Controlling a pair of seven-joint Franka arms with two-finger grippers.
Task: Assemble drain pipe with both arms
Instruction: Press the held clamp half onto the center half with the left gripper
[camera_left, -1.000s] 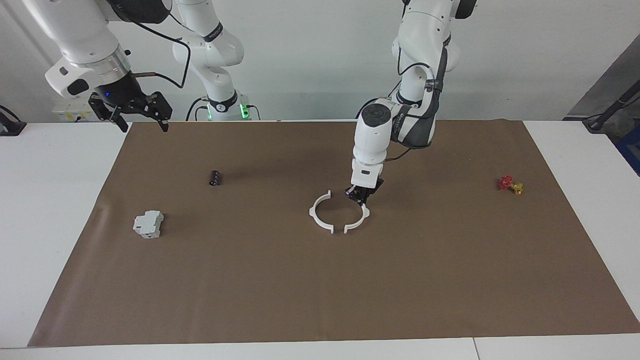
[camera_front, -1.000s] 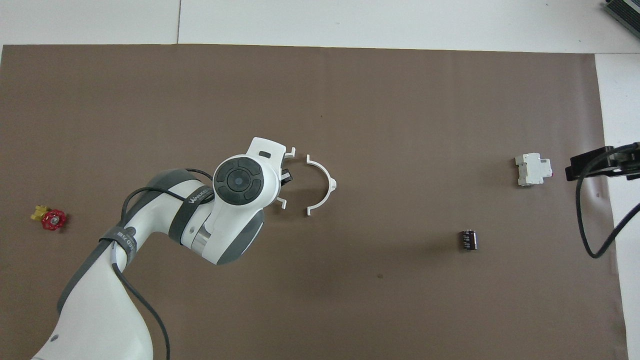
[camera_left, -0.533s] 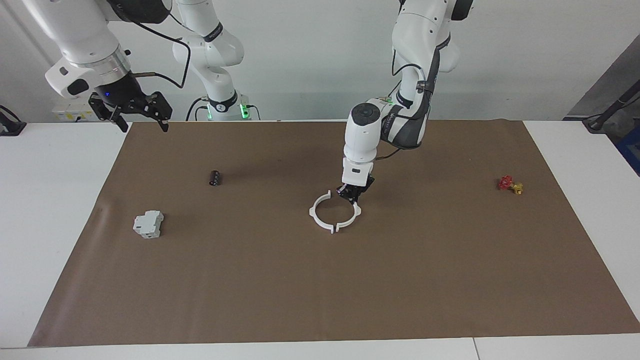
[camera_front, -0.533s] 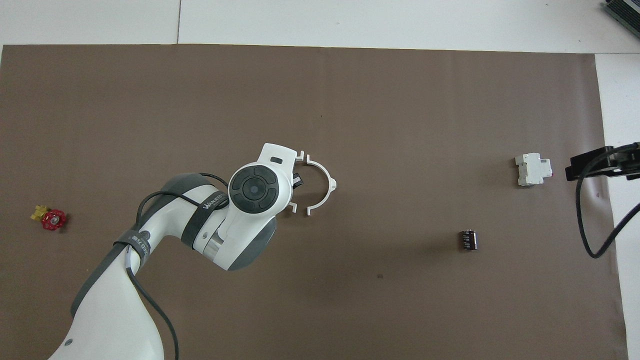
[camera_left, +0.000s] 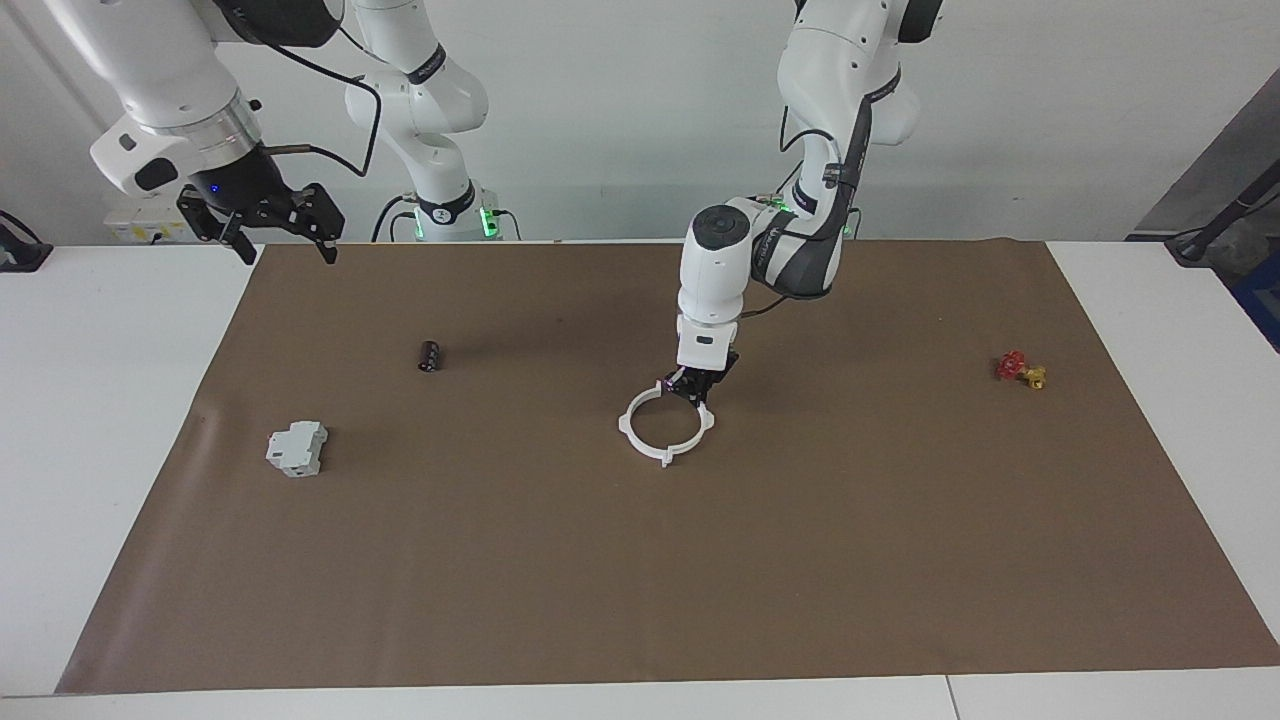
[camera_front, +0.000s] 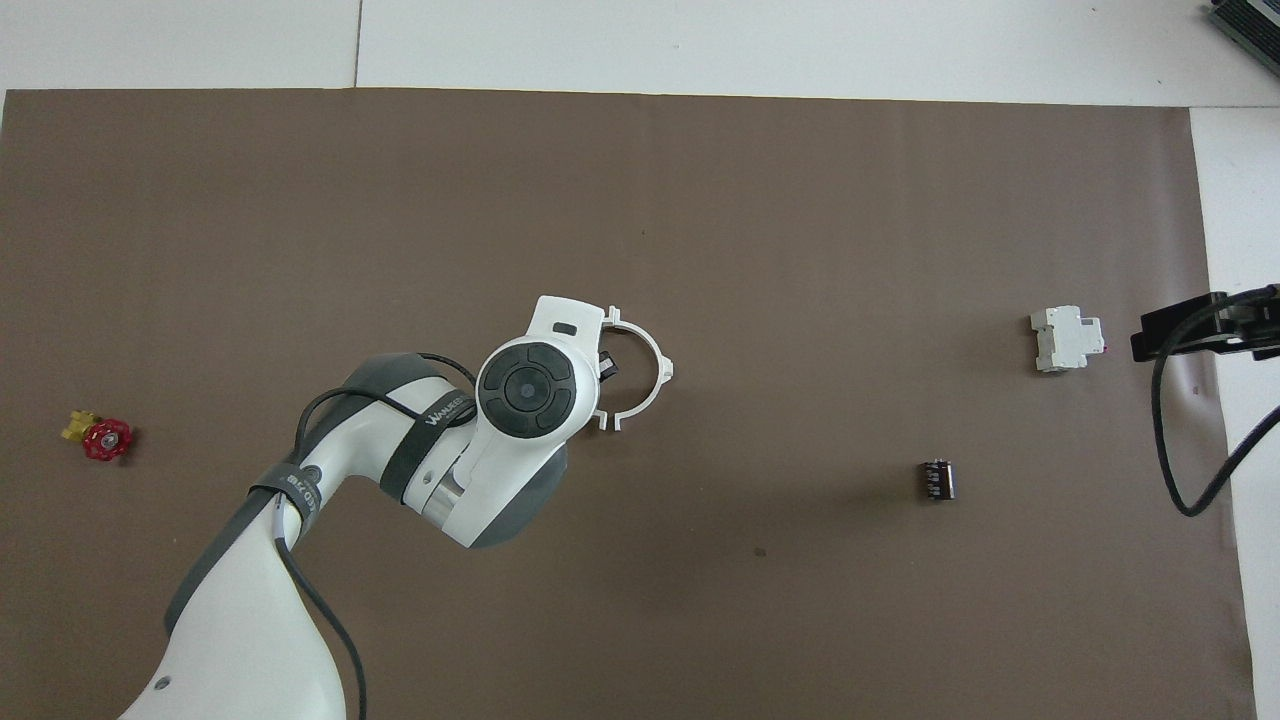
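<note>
facing view: left claw (camera_left: 697, 389) grips drain pipe (camera_left: 640, 432) mid-mat.

Two thin white half-rings of the drain pipe (camera_left: 665, 425) have their ends meeting as one tabbed ring, one held in the left arm's closed jaws, the other lying flat on the table.

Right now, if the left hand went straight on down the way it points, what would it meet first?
The left hand points down, shut on the white half-ring. Just beneath lies the brown mat, so it would likely meet that first; the remaining gap is unclear.
</note>
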